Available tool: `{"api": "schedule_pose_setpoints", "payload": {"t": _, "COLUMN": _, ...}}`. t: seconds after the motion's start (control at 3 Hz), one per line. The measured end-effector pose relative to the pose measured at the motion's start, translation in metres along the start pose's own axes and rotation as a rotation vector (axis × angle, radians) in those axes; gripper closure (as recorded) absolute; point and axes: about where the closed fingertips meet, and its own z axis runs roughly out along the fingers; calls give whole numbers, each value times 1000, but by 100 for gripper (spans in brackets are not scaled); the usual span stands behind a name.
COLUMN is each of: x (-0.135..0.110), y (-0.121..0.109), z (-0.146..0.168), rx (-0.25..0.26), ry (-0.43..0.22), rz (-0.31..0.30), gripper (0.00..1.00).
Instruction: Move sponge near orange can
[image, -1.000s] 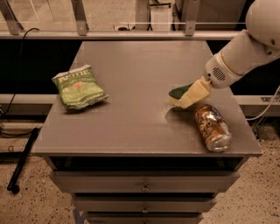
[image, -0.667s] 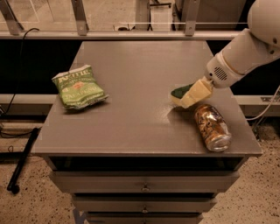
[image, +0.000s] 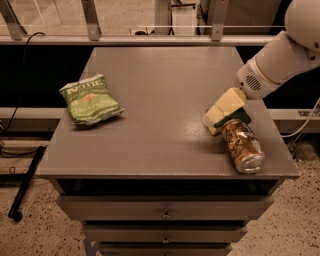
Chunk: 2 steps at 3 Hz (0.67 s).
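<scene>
The sponge (image: 243, 116) lies on the desk (image: 160, 70) near its right edge, just beside the far end of the can (image: 243, 146). It is mostly hidden under the gripper (image: 219, 116), so its axis is unclear. Whether the gripper clasps it, I cannot tell. The can lies on its side, silver end toward the front edge. A chip bag (image: 91, 99) lies well apart to the left.

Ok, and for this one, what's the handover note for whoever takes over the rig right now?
Gripper: low over the table's right side, against the sponge; whether it grips it is unclear.
Sponge: mostly hidden behind the gripper, green edge showing right by the orange can's far end.
Orange can: on its side near the front right corner.
Done: sponge sits by the can.
Left: probably just pull the arm away.
</scene>
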Motion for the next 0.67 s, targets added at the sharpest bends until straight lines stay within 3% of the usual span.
{"api": "schedule_pose_setpoints", "payload": {"t": 0.33, "x": -2, "y": -11, "z": -12, "rx": 0, "ry": -57, "rz": 7, "gripper": 0}}
{"api": "schedule_pose_setpoints", "payload": {"t": 0.67, "x": 2, "y": -43, "z": -42, "rx": -20, "ry": -200, "rz": 10, "gripper": 0}}
